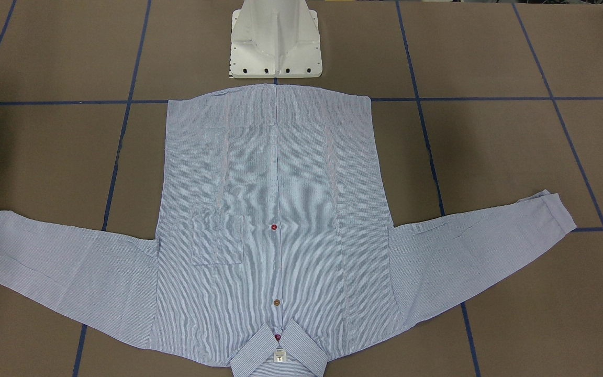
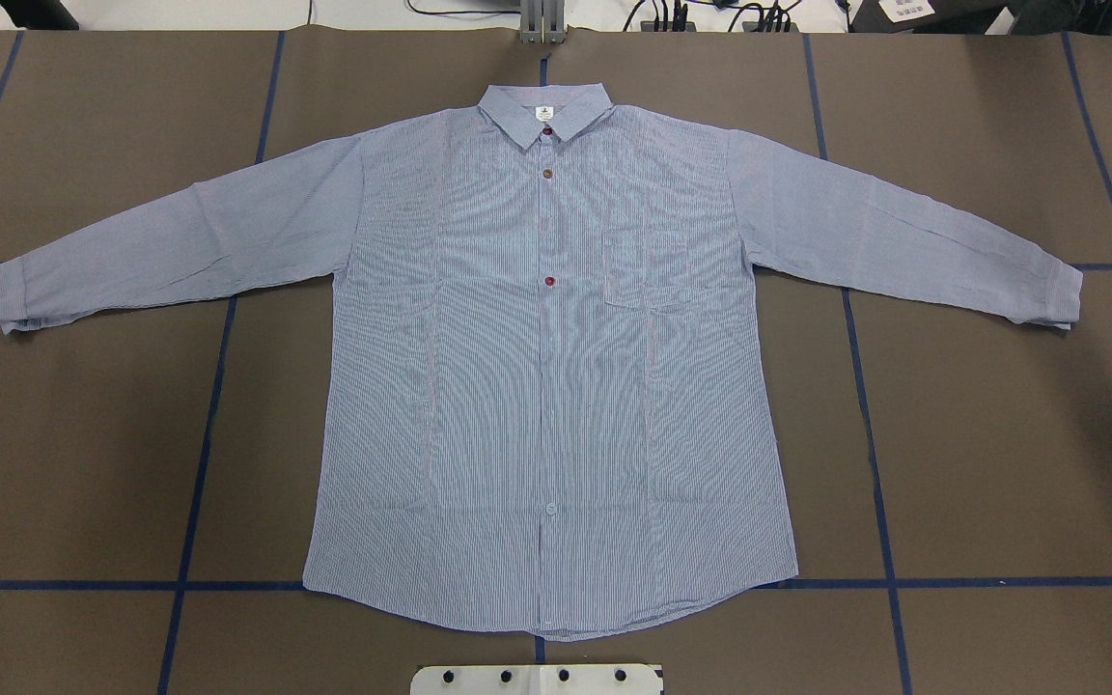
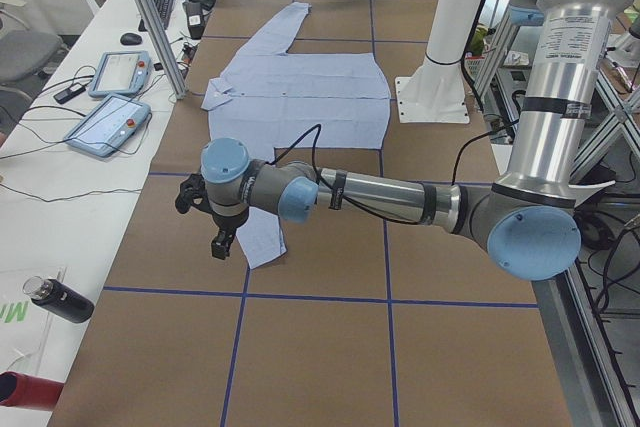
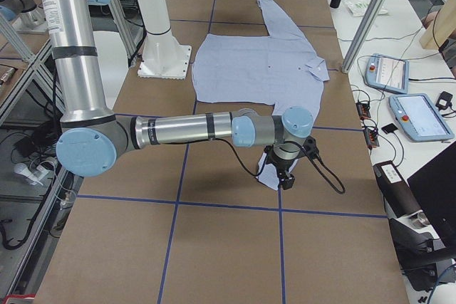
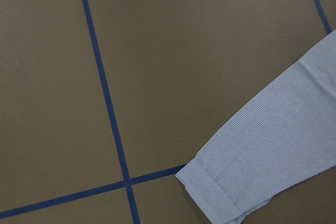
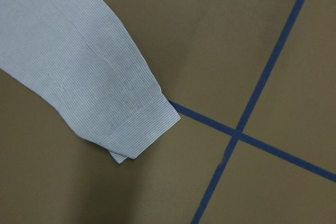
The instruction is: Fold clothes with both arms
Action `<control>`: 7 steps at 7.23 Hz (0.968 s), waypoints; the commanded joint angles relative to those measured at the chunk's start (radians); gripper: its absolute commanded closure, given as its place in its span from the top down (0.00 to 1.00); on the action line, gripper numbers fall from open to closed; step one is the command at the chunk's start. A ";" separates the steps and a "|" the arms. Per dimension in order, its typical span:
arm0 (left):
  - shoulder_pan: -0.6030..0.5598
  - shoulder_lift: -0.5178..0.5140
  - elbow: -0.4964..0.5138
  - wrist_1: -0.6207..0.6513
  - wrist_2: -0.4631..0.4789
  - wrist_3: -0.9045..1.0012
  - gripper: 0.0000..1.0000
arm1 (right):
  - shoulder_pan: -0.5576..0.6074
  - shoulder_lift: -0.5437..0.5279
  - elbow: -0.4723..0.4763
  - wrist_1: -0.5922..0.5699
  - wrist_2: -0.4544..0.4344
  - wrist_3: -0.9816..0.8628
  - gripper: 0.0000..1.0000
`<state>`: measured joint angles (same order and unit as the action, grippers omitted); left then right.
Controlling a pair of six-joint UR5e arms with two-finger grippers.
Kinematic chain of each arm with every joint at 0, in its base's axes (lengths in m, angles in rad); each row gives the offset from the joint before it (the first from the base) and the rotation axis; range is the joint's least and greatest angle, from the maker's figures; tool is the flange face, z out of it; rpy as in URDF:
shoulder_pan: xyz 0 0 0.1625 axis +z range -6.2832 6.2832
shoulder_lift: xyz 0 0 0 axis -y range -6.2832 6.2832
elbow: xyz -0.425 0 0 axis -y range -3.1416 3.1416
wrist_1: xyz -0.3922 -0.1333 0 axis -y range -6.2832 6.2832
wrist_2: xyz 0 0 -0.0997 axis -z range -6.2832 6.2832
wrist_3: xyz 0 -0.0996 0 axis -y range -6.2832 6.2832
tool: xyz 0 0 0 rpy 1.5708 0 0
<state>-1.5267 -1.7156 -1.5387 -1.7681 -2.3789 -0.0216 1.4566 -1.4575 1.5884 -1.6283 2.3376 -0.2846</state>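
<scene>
The striped blue-and-white shirt [image 2: 546, 386] lies flat and buttoned on the brown table, front up, collar [image 2: 543, 111] at the far edge and both sleeves spread wide. My left gripper [image 3: 220, 244] hangs over the end of the sleeve [image 3: 258, 239] on its side. The left wrist view looks down on that cuff [image 5: 215, 192]. Over the opposite sleeve end hangs my right gripper [image 4: 287, 181], and its wrist view shows that cuff [image 6: 142, 129]. Neither gripper shows in the overhead or front views, so I cannot tell whether either is open or shut.
The white pedestal base [image 1: 275, 42] stands just behind the shirt's hem. Blue tape lines [image 2: 218, 386] grid the table. Teach pendants [image 3: 105, 122] and a dark bottle [image 3: 60, 299] lie on the side bench, past an aluminium post [image 3: 150, 17].
</scene>
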 commanded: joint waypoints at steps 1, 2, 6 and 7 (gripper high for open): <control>-0.018 0.004 -0.044 0.019 0.003 0.061 1.00 | -0.001 -0.049 0.047 0.002 0.003 -0.005 1.00; -0.015 0.005 -0.040 0.019 0.006 0.055 1.00 | -0.001 -0.052 0.048 0.004 0.003 0.010 1.00; -0.015 0.010 -0.063 0.006 -0.025 -0.015 1.00 | -0.033 -0.037 -0.003 0.042 0.011 0.041 1.00; -0.007 0.017 -0.061 -0.020 -0.026 -0.014 1.00 | -0.048 -0.053 -0.027 0.147 0.006 0.047 1.00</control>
<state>-1.5405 -1.7060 -1.5997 -1.7660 -2.3962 -0.0253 1.4284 -1.5031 1.5959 -1.5736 2.3463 -0.2492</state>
